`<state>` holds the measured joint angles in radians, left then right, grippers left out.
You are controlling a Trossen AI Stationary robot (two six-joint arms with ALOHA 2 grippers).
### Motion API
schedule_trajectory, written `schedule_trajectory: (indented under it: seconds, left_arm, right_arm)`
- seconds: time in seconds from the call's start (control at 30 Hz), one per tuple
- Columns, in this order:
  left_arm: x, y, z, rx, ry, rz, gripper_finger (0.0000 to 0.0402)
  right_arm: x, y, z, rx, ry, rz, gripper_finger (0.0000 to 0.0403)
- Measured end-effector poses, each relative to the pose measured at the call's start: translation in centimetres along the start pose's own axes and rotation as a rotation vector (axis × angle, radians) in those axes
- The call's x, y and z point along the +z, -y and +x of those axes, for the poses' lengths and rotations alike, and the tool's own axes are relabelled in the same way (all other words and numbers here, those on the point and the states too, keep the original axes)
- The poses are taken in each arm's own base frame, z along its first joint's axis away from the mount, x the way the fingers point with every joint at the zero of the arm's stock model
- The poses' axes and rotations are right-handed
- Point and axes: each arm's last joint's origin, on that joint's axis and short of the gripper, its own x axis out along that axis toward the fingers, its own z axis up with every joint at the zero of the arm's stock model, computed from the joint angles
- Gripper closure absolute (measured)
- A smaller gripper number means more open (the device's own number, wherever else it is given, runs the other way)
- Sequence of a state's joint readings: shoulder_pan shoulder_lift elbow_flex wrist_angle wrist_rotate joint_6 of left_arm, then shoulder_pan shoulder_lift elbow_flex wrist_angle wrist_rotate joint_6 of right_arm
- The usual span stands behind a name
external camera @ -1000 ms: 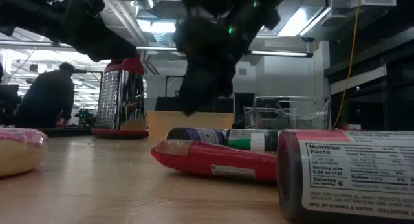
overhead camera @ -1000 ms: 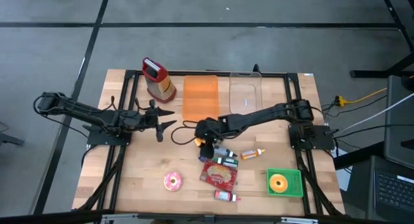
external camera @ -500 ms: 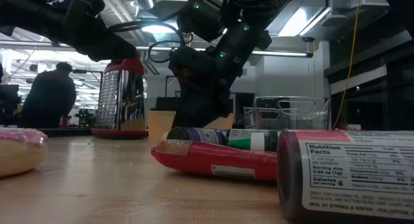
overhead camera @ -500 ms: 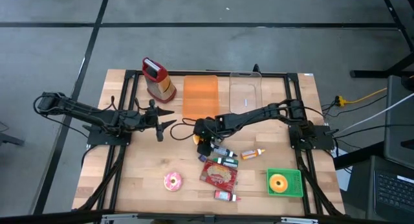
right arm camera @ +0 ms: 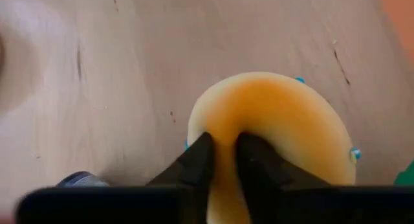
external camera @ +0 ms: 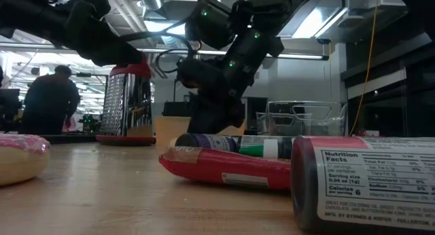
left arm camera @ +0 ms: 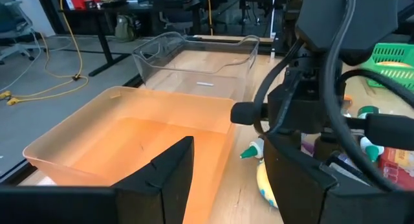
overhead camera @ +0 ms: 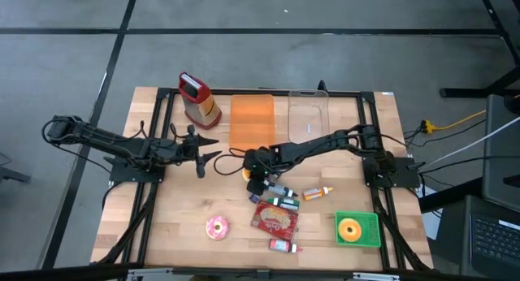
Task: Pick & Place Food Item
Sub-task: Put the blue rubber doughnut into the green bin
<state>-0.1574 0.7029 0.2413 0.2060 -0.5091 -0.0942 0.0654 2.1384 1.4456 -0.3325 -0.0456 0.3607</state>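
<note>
A round yellow-orange food item (right arm camera: 272,127) lies on the wooden table near its middle. It also shows as a small orange patch (overhead camera: 257,184) under my right gripper (overhead camera: 255,180), and in the left wrist view (left arm camera: 262,185). My right gripper (right arm camera: 225,160) slants down onto it and is shut on it. In the low view a bottle hides the item. My left gripper (overhead camera: 205,157) hangs open over the table's left half, pointing toward the right arm, its fingers (left arm camera: 169,172) holding nothing. My right gripper pinches the yellow item's near rim (right arm camera: 224,128) between its two fingers (right arm camera: 196,160), which stand close together. They come slanting down from the table's right side. The soft rim dents in between the fingertips. The item's far part seems to rest on the table.
An orange tray (overhead camera: 252,121), a clear container (overhead camera: 308,118) and a grater (overhead camera: 197,101) stand at the back. Small bottles (overhead camera: 284,201), a red packet (overhead camera: 275,219), a pink donut (overhead camera: 217,226) and a green basket (overhead camera: 370,232) lie nearer the front.
My right gripper has sunk toward the table over the yellow item and shifted slightly toward the table's left edge. The other objects lie where they were.
</note>
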Motion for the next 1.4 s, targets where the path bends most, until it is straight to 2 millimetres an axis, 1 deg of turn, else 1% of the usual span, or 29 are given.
schedule_trajectory:
  seconds: [0.07, 0.1, 0.23, 0.3, 0.4, 0.5, 0.63, 0.73, 0.83, 0.9, 0.97, 1.03, 1.2, 1.3, 1.4]
  left_arm:
    - [-0.1, 0.0, 0.0, 0.003, -0.004, 0.002, 0.0219]
    - [-0.2, 0.0, 0.0, 0.009, -0.007, 0.004, 0.0219]
    - [-0.2, -0.1, 0.0, 0.017, -0.003, 0.002, 0.0219]
    - [-0.2, -0.1, 0.0, 0.016, -0.003, 0.003, 0.0219]
    - [-0.2, -0.1, 0.0, 0.017, -0.003, 0.003, 0.0219]
    - [-0.2, -0.1, 0.0, 0.018, -0.003, 0.004, 0.0219]
    - [-0.2, -0.1, 0.0, 0.017, -0.003, 0.013, 0.0219]
    - [-0.2, -0.1, 0.0, 0.017, -0.003, 0.015, 0.0219]
    - [-0.2, -0.1, 0.0, 0.013, -0.004, 0.022, 0.0219]
    - [-0.2, -0.1, 0.0, 0.014, -0.004, 0.023, 0.0219]
    - [-0.2, -0.1, 0.0, 0.013, -0.004, 0.023, 0.0219]
    - [-0.2, -0.1, 0.0, 0.012, -0.004, 0.023, 0.0219]
    - [-0.2, 0.0, 0.0, -0.006, -0.006, 0.022, 0.0219]
    - [-0.2, 0.0, 0.0, -0.01, -0.006, 0.017, 0.0219]
    - [-0.2, 0.0, 0.0, -0.01, -0.006, 0.022, 0.0219]
  right_arm:
    - [0.0, 0.0, 0.0, 0.007, 0.002, 0.0, 0.0383]
    - [0.1, 0.0, 0.0, 0.017, 0.003, -0.001, 0.0391]
    - [0.4, -0.3, -0.3, 0.057, 0.027, -0.001, 0.0391]
    - [0.8, -0.5, -1.1, 0.069, 0.048, -0.006, 0.0396]
    - [1.9, -1.0, -2.9, 0.09, 0.1, -0.025, 0.0397]
    - [2.6, -1.8, -5.3, 0.109, 0.13, -0.046, 0.0398]
    - [2.1, -3.0, -9.5, 0.096, 0.104, -0.059, 0.0399]
    - [0.8, -4.1, -13.0, 0.033, 0.059, -0.038, 0.0399]
    - [-1.1, -5.3, -16.4, -0.037, 0.014, 0.015, 0.04]
    - [-2.5, -6.5, -18.3, -0.069, -0.001, 0.061, 0.04]
    - [-4.2, -7.8, -19.7, -0.106, -0.02, 0.11, 0.04]
    - [-5.9, -9.1, -20.6, -0.145, -0.044, 0.165, 0.04]
    - [-10.3, -11.9, -21.8, -0.262, -0.081, 0.323, 0.0401]
    - [-12.4, -13.3, -22.4, -0.313, -0.043, 0.414, 0.0401]
    - [-14.5, -14.3, -23.3, -0.358, 0.005, 0.482, 0.0401]
